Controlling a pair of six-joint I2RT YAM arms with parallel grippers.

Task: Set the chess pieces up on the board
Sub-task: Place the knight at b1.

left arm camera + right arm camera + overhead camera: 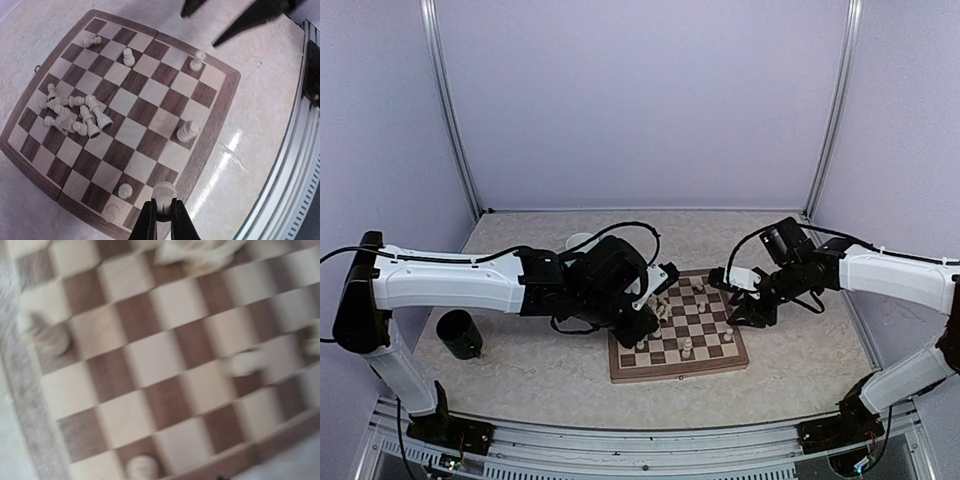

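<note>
Wooden board (152,92) (satin sheen), matt cream chess pieces (91,121), glossy marbled tabletop (240,165).

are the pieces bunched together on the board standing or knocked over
Knocked over. The bunched chess pieces lie on their sides in an overlapping heap on the board; a few single pieces elsewhere stand upright.

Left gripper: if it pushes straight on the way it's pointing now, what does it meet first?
Probably the board, at an edge square beside its rim: the left gripper is shut on a pale chess piece, whose base would touch down first. Height is unclear from this view.
</note>
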